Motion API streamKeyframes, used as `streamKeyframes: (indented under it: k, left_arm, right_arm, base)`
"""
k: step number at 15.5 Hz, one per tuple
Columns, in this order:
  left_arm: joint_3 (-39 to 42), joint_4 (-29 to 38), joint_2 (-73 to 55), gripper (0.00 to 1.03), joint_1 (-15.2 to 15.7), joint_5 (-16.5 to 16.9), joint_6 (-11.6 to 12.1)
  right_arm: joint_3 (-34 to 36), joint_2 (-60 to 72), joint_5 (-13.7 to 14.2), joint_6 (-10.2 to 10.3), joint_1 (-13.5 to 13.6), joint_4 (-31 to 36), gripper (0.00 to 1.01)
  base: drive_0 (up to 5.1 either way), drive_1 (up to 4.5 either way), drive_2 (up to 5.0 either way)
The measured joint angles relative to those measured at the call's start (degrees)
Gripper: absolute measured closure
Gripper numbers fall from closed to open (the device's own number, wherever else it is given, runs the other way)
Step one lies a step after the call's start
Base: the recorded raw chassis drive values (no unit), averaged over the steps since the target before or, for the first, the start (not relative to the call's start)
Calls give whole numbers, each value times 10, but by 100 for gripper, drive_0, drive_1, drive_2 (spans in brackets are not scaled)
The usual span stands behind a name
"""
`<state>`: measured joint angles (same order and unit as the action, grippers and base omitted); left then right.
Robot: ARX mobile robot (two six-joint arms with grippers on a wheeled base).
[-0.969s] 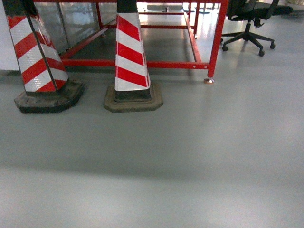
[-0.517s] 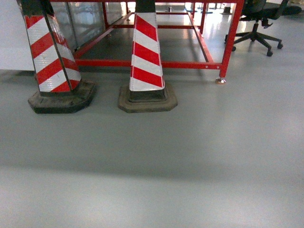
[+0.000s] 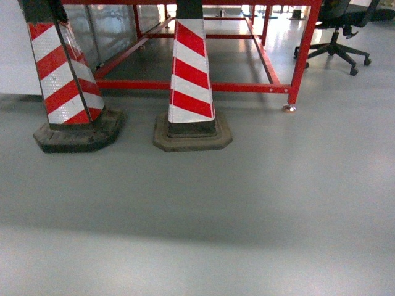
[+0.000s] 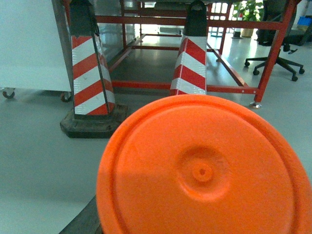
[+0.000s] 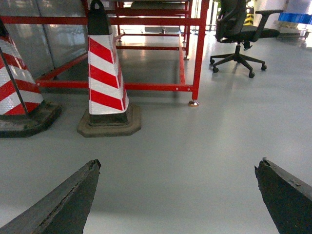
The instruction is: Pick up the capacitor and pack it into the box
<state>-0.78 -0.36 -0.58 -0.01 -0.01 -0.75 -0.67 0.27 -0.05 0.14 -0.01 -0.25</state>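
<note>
Grey, smooth floor (image 3: 247, 203) is seen across the whole head view. At the far left of that view a red-and-white striped cone (image 3: 62, 74) is stood on a dark, worn base, and a second striped cone (image 3: 191, 74) is set just to its right, apart from it. Behind both, a red metal frame (image 3: 296, 55) is raised on small feet. At the upper right a black office chair (image 3: 339, 37) on castors is parked well away from the cones.

In the left wrist view a white cabinet (image 4: 24, 44) on castors is shown at the far left, with the same two cones and the red frame beyond. The lower part of this view is filled by the capacitor (image 4: 204, 170), an orange round piece with a raised rim and a small dimple at its centre, held very close to the camera. A dark grey strip (image 4: 83, 222) is seen at its lower left edge. It may be part of the left claw, which is partly closed and gripping the capacitor.

In the right wrist view the right claw (image 5: 179, 163) is spread wide, with nothing between its jaws. Its two dark, rough-edged fingers (image 5: 63, 204) are seen at the bottom corners, above bare floor.
</note>
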Motion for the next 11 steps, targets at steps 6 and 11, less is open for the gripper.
streamKeyframes:
  k: [6, 11]
  left_arm:
    - [0, 0, 0, 59, 0, 0, 0]
    - [0, 2, 0, 59, 0, -1, 0]
  right_arm:
    - [0, 0, 0, 0, 0, 0, 3]
    - [0, 0, 1, 0, 0, 2, 3]
  base:
    - [3, 434, -428]
    - [8, 441, -426]
